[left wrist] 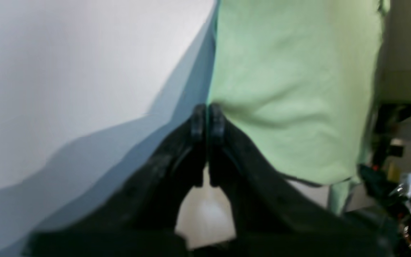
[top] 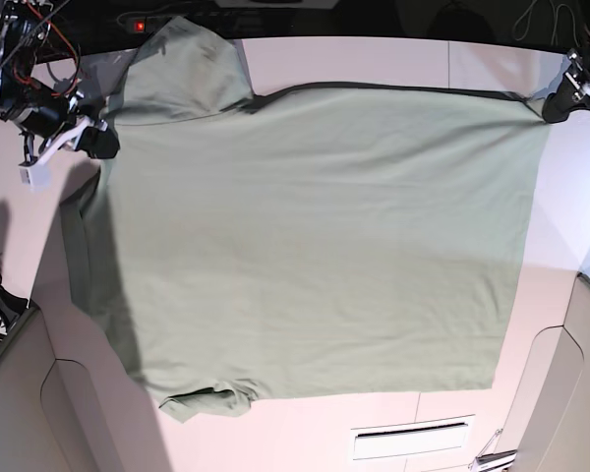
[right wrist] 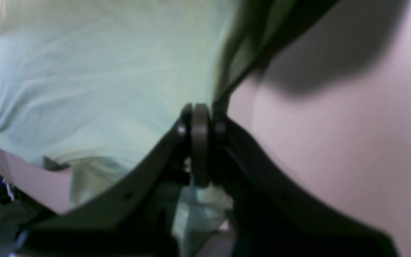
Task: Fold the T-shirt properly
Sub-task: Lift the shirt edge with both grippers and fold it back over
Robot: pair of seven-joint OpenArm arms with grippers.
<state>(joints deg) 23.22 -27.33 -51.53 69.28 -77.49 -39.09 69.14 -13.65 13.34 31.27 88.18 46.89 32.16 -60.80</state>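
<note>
The pale green T-shirt (top: pixel 315 246) is spread wide over the white table (top: pixel 374 61), with one sleeve at the far left (top: pixel 187 69) and the other at the near left (top: pixel 202 398). My left gripper (top: pixel 556 106) is shut on the shirt's far right corner. In the left wrist view its fingertips (left wrist: pixel 207 121) pinch the cloth edge (left wrist: pixel 291 89). My right gripper (top: pixel 103 143) is shut on the shirt's far left edge below the sleeve. In the right wrist view its closed tips (right wrist: pixel 200 123) clamp the fabric (right wrist: pixel 95 82). The collar and tag are hidden.
The table's far edge runs just behind the shirt, with a dark strip carrying a red light (top: pixel 143 22) beyond it. A narrow slot (top: pixel 408 433) lies in the table near the front. Grey panels stand at the front left (top: pixel 20 393) and front right (top: pixel 570 393).
</note>
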